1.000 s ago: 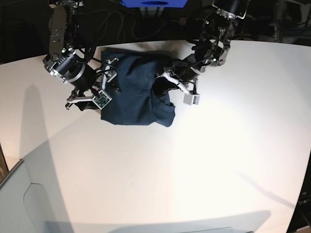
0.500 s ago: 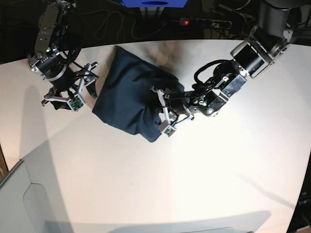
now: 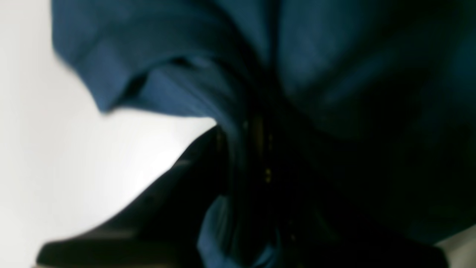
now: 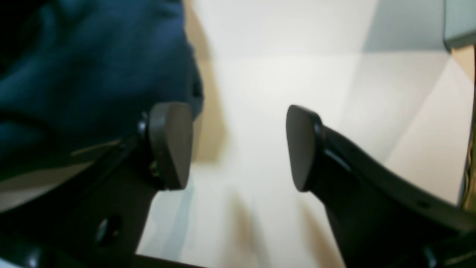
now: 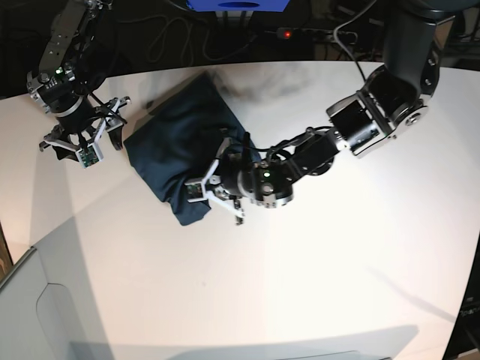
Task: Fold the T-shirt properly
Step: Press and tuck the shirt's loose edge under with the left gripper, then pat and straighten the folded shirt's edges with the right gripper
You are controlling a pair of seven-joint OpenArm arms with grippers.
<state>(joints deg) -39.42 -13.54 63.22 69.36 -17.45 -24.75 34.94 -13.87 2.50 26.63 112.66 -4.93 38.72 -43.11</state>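
Base view: T-shirt point(image 5: 176, 150) is seen bunched into a rough, lumpy packet on the white table point(image 5: 337, 262), left gripper point(image 5: 217, 187) clamped on its edge, right gripper point(image 5: 84, 139) spread empty beside it, so tidying is judged unfinished.

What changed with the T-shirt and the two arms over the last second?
The left gripper swept across the table toward the base view's left, dragging the T-shirt with it; cloth is bunched against it in the left wrist view. The right gripper backed off the shirt toward that view's left edge and is open, its fingers empty. The shirt remains a loosely folded bundle lying on the table.
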